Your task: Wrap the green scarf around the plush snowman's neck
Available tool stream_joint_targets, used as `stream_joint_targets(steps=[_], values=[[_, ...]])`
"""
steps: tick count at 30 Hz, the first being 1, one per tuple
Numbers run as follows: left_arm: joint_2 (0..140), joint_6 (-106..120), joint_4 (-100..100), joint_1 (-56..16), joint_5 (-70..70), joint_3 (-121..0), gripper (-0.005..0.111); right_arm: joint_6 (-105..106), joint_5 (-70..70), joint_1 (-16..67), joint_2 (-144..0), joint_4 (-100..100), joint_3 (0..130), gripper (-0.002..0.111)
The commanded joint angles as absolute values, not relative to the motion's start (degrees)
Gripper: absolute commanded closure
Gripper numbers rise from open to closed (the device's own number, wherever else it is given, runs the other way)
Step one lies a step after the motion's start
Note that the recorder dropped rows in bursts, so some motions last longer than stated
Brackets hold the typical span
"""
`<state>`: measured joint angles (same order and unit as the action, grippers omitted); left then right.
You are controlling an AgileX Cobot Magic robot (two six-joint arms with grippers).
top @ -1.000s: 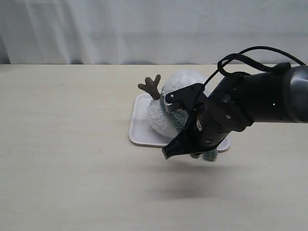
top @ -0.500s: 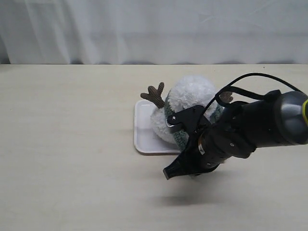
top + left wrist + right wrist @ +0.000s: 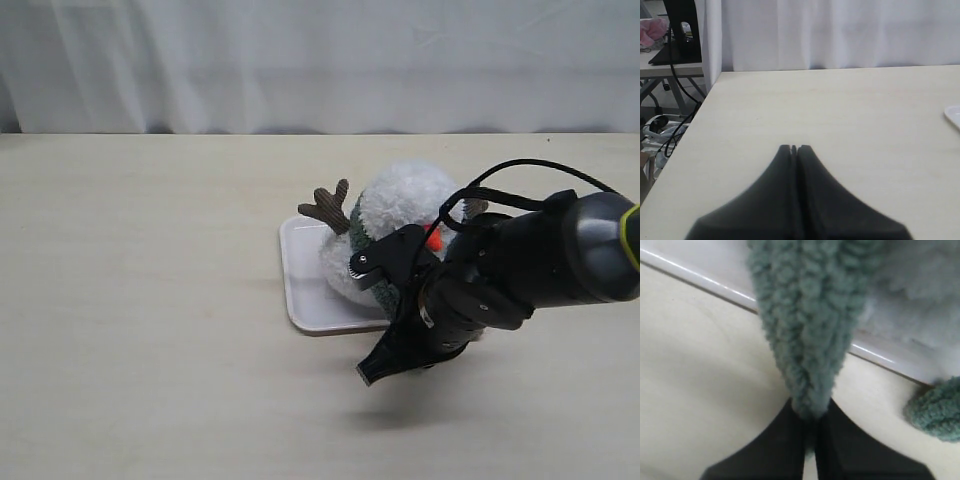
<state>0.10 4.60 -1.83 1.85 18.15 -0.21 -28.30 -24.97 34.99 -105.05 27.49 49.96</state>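
The plush snowman (image 3: 400,205) sits on a white tray (image 3: 305,295), with one brown twig arm (image 3: 328,207) raised and its orange nose (image 3: 434,237) peeking past my right arm. The green scarf (image 3: 362,236) lies in the crease of the neck. One stretch of the scarf (image 3: 807,325) runs taut off the tray rim (image 3: 705,282) into my right gripper (image 3: 810,412), which is shut on it. That gripper (image 3: 372,372) hangs in front of the tray. Another scarf end (image 3: 935,407) lies on the table. My left gripper (image 3: 794,148) is shut and empty, far off to the side.
The pale wooden table (image 3: 150,330) stretches left and front of the tray. A white curtain (image 3: 300,60) hangs behind the far edge. In the left wrist view the table's side edge (image 3: 700,115) drops to cables and a bench; a corner of the tray (image 3: 954,116) shows.
My right gripper has moved toward the table's front with the scarf in it. The snowman and tray have slid and turned with the pull, and the orange nose now shows.
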Motion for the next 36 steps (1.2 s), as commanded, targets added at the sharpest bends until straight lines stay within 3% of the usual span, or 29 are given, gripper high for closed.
stream_joint_targets(steps=[1, 9, 15, 20, 26, 36], values=[[0.00, 4.40, -2.25, 1.95, 17.64, 0.00, 0.107, -28.04, -25.50, 34.76, -105.13, 28.13, 49.95, 0.103], [0.00, 4.40, -2.25, 1.95, 17.64, 0.00, 0.107, -28.04, -26.91, 34.76, -102.04, 28.13, 49.95, 0.074], [0.00, 4.40, -2.25, 1.95, 17.64, 0.00, 0.107, -28.04, -33.84, 34.76, -97.23, 28.13, 49.95, 0.061], [0.00, 4.40, -2.25, 1.95, 17.64, 0.00, 0.107, -30.69, -39.40, 34.63, -95.29, 30.95, 49.95, 0.056], [0.00, 4.40, -2.15, 1.95, 17.64, 0.00, 0.107, -49.19, -40.19, 34.63, -95.29, 47.07, 48.11, 0.056], [0.00, 4.40, -2.15, 1.95, 17.64, 0.00, 0.107, -59.64, -22.34, 27.54, -96.50, 52.75, 44.48, 0.057]])
